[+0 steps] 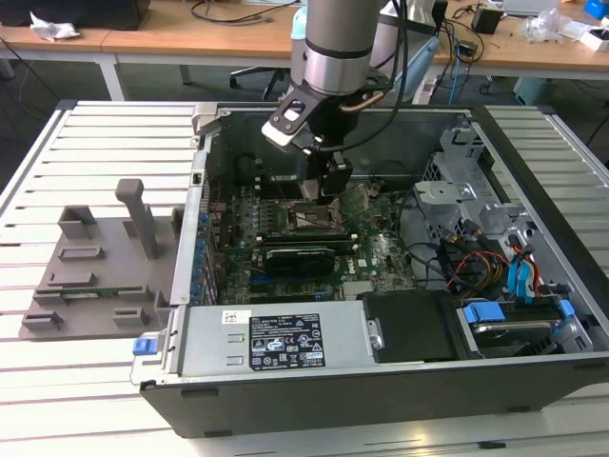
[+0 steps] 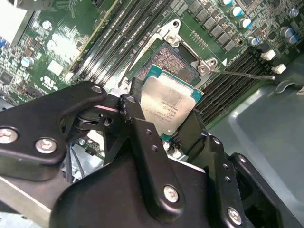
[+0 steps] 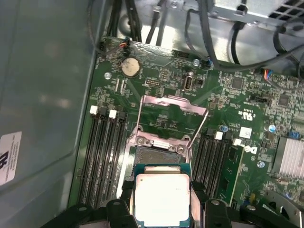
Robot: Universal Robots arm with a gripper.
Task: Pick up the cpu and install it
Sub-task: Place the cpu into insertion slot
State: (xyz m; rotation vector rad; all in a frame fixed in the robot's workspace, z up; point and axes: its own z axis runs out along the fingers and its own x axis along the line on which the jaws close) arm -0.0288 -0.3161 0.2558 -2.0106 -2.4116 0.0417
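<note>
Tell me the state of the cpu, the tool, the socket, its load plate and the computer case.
cpu: gripped, over the socket, not seated.
tool: shut on the cpu.
socket: uncovered, no chip in it.
load plate: swung up, open.
computer case: lying flat, side open.

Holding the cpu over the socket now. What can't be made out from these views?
- Gap between the cpu and the socket: both wrist views look down along it, so contact cannot be told.
- The socket's near part: behind the cpu in both wrist views.
- The cpu's underside: faces away from both wrist cameras.
- Exterior view: the gripper covers part of the socket.
</note>
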